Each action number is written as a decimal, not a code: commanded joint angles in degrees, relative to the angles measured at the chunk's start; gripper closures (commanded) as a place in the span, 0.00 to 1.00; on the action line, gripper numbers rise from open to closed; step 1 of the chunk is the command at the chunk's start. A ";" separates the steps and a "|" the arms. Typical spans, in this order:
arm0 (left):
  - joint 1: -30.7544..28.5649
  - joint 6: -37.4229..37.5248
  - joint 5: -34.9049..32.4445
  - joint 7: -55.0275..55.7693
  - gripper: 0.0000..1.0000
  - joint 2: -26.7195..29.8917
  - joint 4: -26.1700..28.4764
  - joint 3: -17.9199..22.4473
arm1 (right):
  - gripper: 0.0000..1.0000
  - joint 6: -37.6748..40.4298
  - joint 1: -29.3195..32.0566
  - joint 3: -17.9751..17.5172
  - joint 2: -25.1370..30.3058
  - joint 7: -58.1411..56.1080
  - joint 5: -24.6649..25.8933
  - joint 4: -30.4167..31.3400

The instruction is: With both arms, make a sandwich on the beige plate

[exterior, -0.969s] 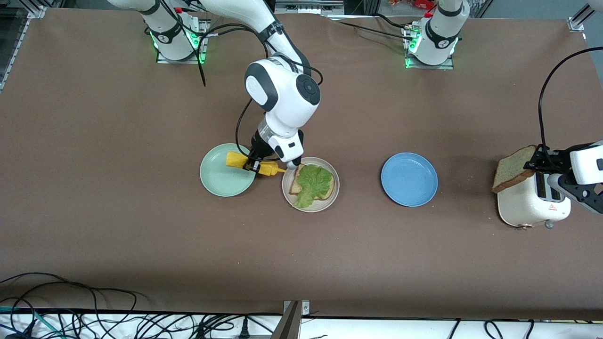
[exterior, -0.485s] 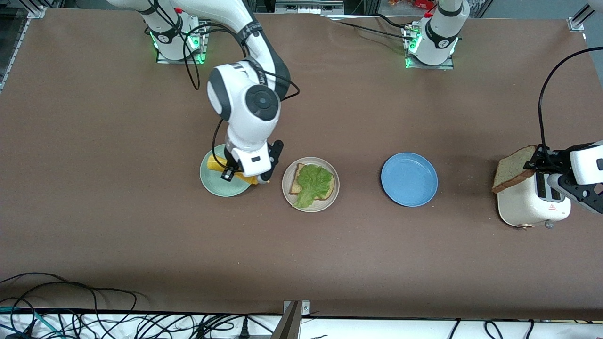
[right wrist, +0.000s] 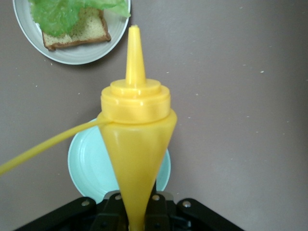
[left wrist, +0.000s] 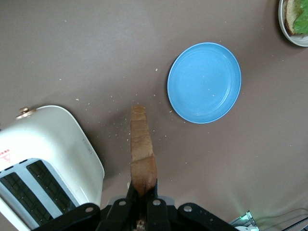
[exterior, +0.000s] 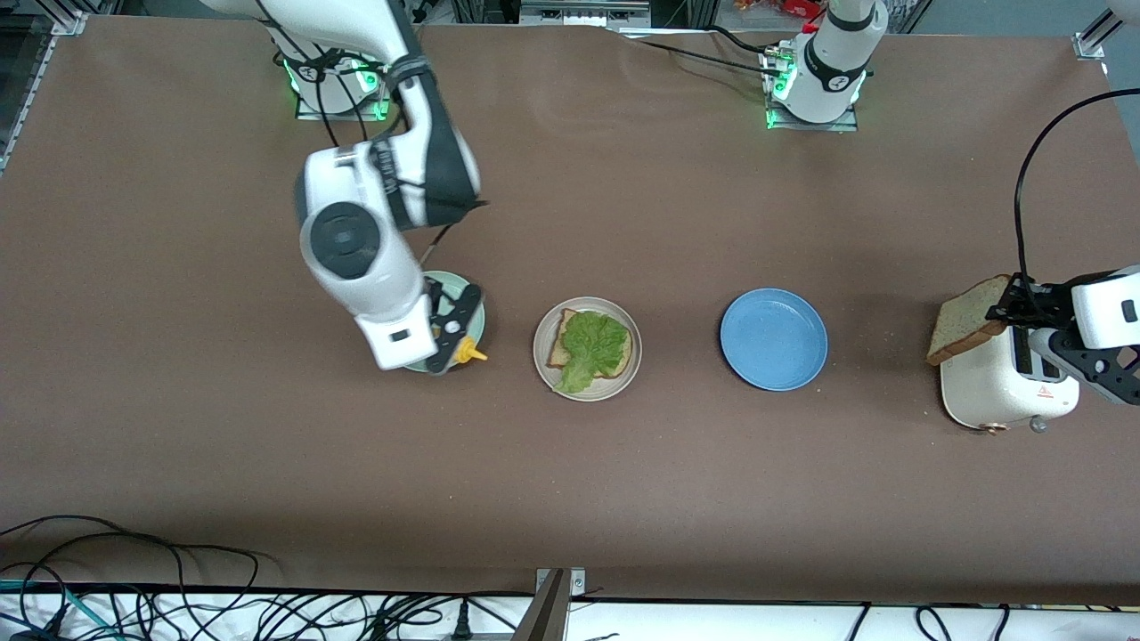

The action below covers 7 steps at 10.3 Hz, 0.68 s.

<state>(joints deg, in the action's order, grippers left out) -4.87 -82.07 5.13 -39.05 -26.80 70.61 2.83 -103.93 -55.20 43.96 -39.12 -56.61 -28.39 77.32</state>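
Bread slice (exterior: 966,316) edge-up in left hand (exterior: 1011,307) over toaster (exterior: 1002,387), right hand (exterior: 445,343) pinching mustard bottle (exterior: 465,352)

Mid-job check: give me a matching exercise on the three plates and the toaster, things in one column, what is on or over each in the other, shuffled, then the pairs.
Things:
1. beige plate
2. mint green plate
3. blue plate
4. toaster

States:
A. nothing on it
B. right end effector over it, shut on the yellow squeeze bottle
C. bread slice with lettuce leaf on top
D. left end effector over it, shut on a bread slice

Pairs: 1-C, 2-B, 3-A, 4-D
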 commanded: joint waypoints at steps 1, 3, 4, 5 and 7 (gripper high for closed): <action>2.04 0.77 1.55 2.56 1.00 0.34 -0.03 0.24 | 1.00 -0.56 -0.35 4.45 1.85 -11.89 -10.14 4.66; 4.42 1.82 1.55 7.12 1.00 0.34 0.06 0.24 | 1.00 -1.35 -0.35 7.44 2.64 -19.72 -18.23 8.79; 5.82 2.00 1.55 9.41 1.00 0.34 0.14 0.24 | 1.00 -1.71 -0.26 9.02 2.64 -24.64 -22.89 11.60; 7.14 2.27 1.55 11.43 1.00 0.34 0.15 0.24 | 1.00 -2.15 -0.35 10.69 2.64 -30.17 -29.02 15.02; 9.78 2.53 3.81 17.22 1.00 0.08 0.23 0.24 | 1.00 -2.06 -0.26 13.50 2.64 -42.21 -41.86 22.40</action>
<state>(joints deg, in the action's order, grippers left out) 3.33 -80.32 6.11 -25.66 -26.84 70.71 2.52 -105.16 -54.29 55.53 -38.80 -91.15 -63.33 93.01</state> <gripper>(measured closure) 0.912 0.885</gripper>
